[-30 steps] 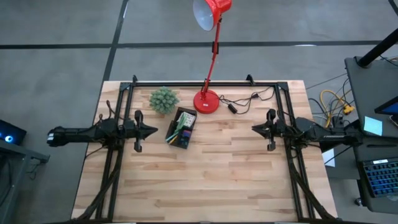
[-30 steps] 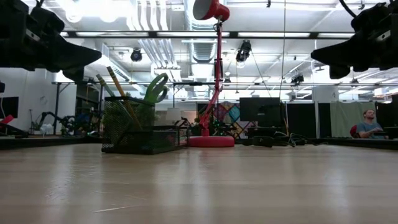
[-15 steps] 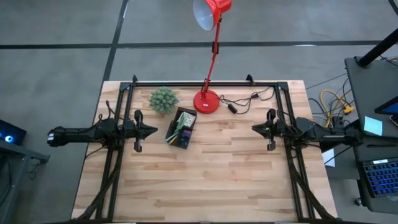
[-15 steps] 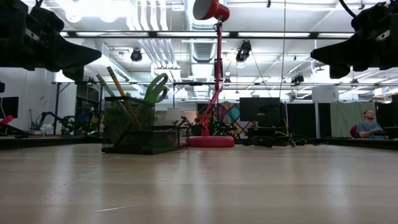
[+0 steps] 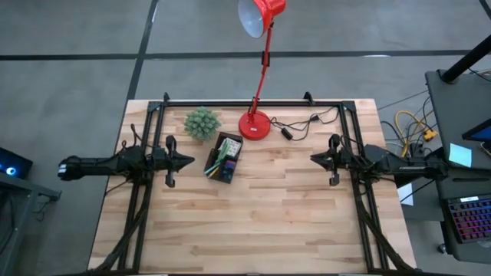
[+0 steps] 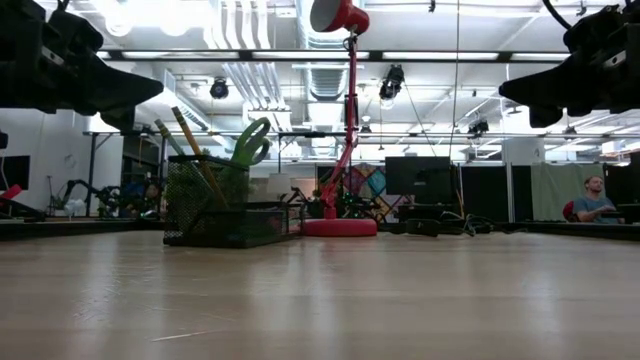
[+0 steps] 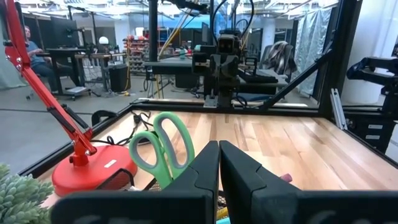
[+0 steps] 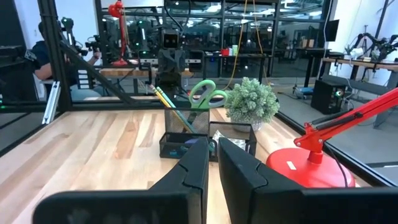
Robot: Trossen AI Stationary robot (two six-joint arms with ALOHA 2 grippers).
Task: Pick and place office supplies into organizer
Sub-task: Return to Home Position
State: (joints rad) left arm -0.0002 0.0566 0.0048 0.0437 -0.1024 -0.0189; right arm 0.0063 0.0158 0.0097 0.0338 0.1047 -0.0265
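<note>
Nothing on the tabletop (image 5: 268, 211) had shifted since the earlier frames, and both arms sat as they had a second before. The organizer (image 5: 223, 159) stood on the far half of the tabletop, left of centre and turned at an angle to the edges. Its tall mesh cup held the green-handled scissors (image 6: 250, 145), loops upward, and a yellow pencil (image 6: 189, 133) leaning beside them. Small coloured pieces (image 5: 229, 166) lay in its lower compartments, too small to tell apart. Just behind the organizer on its left was the spiky green plant (image 5: 202, 123). Behind it on the right was the round base of the red lamp (image 5: 255, 125), whose stem rose toward the far edge.

The left hand (image 5: 188, 161) hung above the tabletop near the organizer's left side, apart from it and pointing toward the centre. Its fingers (image 7: 202, 171) were pressed together with nothing between them. The right hand (image 5: 314, 159) hung well apart on the opposite side, facing the left one, its fingers (image 8: 194, 165) likewise together and holding nothing. Beyond the tabletop, a person (image 6: 597, 200) sat at the right of the room in the low view.
</note>
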